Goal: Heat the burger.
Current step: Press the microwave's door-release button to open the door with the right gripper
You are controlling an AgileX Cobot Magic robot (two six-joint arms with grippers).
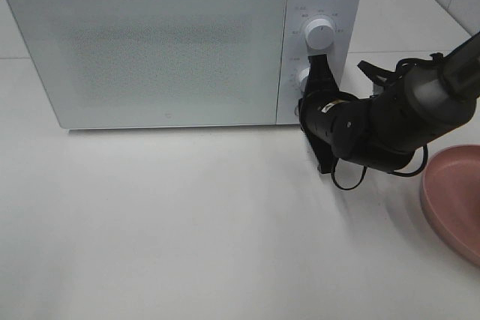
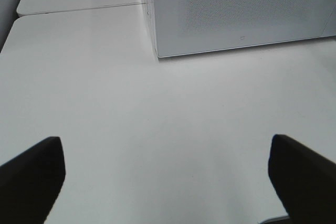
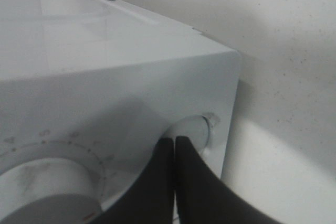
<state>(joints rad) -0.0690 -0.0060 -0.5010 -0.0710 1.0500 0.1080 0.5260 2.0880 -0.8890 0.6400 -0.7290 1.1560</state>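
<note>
The burger is out of view. The white microwave [image 1: 150, 50] stands at the back with its door shut. My right gripper [image 1: 319, 58] is shut, empty, and reaches up the control panel, tips just under the upper knob [image 1: 320, 33] and over the lower knob [image 1: 303, 79]. In the right wrist view the shut right gripper [image 3: 174, 141] touches a white knob [image 3: 198, 128], and a larger knob [image 3: 47, 195] lies closer to the camera. My left gripper [image 2: 167, 182] hangs open over bare table, its dark fingers [image 2: 31, 174] wide apart, short of the microwave [image 2: 236, 9].
A pink plate [image 1: 456, 198] lies at the right edge of the table, partly cut off, with nothing showing on its visible part. The right arm and its cables [image 1: 397, 121] hang in front of the microwave's right end. The white tabletop [image 1: 187, 222] spreads before the microwave.
</note>
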